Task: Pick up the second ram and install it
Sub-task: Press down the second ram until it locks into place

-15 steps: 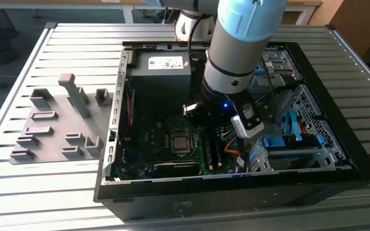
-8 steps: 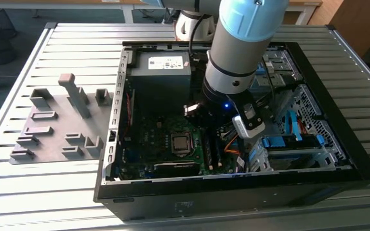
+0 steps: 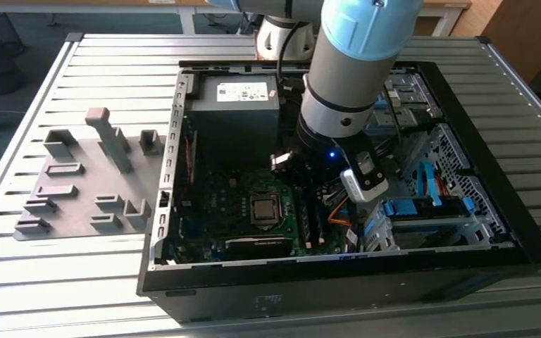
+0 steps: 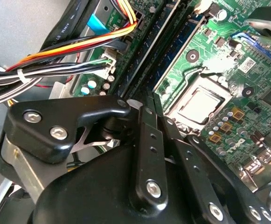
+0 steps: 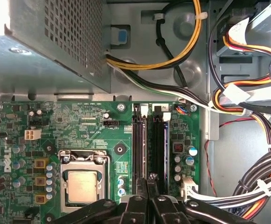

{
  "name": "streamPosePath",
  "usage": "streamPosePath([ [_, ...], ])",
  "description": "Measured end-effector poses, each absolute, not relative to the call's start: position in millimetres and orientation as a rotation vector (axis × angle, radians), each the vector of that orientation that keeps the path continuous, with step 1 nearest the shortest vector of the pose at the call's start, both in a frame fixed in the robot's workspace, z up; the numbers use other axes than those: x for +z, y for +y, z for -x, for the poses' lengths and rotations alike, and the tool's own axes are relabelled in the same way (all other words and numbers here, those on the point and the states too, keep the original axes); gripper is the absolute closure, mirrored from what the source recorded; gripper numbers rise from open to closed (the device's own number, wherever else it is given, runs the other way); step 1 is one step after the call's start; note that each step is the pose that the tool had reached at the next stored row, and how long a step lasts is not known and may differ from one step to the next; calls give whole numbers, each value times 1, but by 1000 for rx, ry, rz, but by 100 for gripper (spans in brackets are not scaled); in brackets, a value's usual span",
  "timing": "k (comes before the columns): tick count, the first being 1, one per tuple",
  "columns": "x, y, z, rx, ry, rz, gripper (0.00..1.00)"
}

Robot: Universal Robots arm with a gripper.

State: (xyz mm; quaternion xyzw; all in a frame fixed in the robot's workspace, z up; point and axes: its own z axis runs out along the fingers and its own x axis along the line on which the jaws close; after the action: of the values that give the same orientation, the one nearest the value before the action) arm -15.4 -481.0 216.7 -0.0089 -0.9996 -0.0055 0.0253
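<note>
Evenly daylit from above, with soft shadows inside the computer case (image 3: 496, 232). Blown-out white glare near the power supply (image 5: 56, 42); blurred, dark at close gripper (image 4: 147, 114) linkages.

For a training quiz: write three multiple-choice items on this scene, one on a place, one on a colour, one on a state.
1. Where is the hand? A) over the grey fixture B) above the memory slots C) over the table
2. The motherboard is: A) green B) red C) white
3. The computer case is: A) closed B) open C) upside down

1 B, it hangs at the slots beside the processor; 2 A, the board is green in both wrist views; 3 B, its inside lies bare.
</note>
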Motion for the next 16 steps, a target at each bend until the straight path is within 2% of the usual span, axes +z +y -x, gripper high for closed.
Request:
streamPosePath([
  [16,222,-481,15,-15,-3091,28,89],
])
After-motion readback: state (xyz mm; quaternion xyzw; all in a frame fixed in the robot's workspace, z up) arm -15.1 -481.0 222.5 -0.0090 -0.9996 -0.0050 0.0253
